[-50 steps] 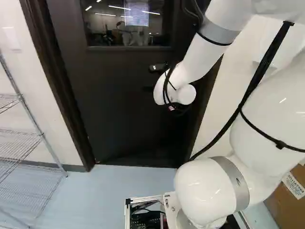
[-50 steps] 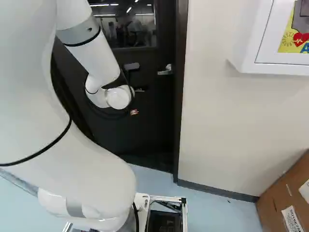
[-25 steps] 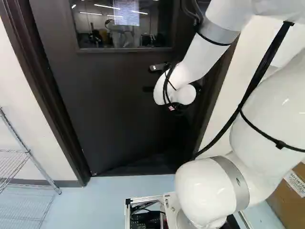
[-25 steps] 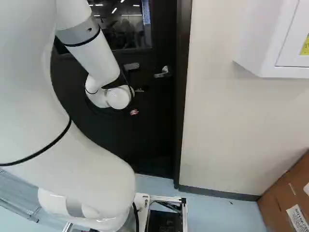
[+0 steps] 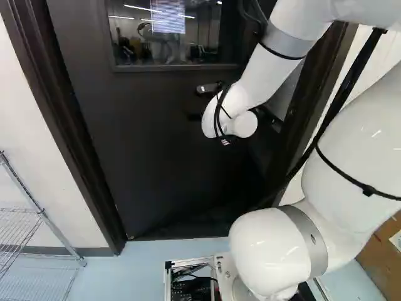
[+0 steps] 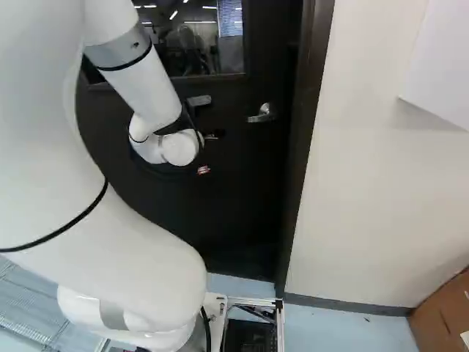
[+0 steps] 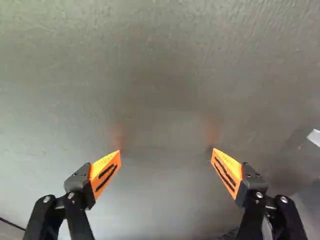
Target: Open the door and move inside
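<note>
The dark door (image 5: 147, 132) stands directly ahead of the arm (image 5: 260, 78), within its frame (image 5: 70, 125); how far it is swung open cannot be told. A paler patch is seen beyond the wrist in the left base view, between the handle side of the door and the frame. The jaws are spread wide, with nothing gripped between the orange pads (image 7: 104, 172), and the door's plain face is seen ahead of them. The silver lever handle (image 6: 262, 114) is left ungripped, near the door's frame-side edge and right of the wrist in the right base view.

Below the door, a short strip of pale floor (image 5: 144, 263) is left in front of the base (image 6: 255, 302). In the right base view, the foot of the frame's right post is seen just past the base's front corner, so little sideways room is shown there. The sides are bounded by a wire shelf (image 5: 25, 232) at the left and, beyond the wall (image 6: 366, 191), by a cardboard box (image 6: 443, 315).
</note>
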Available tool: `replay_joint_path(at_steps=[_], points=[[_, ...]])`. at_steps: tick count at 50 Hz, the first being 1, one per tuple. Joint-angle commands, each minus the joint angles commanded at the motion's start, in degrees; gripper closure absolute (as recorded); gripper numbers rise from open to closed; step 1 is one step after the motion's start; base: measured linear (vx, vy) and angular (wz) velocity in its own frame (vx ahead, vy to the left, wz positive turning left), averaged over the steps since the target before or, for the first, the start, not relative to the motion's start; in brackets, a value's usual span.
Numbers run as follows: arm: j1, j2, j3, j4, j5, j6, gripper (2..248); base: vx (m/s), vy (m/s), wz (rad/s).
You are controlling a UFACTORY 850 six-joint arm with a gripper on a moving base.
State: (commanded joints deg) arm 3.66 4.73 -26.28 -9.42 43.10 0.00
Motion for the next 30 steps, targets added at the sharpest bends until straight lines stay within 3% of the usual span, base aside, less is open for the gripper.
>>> replay_joint_path(at_steps=[30], points=[[0.0,0.0,0.0,0.0,0.0,0.0,3,0.0,-0.001,0.0]])
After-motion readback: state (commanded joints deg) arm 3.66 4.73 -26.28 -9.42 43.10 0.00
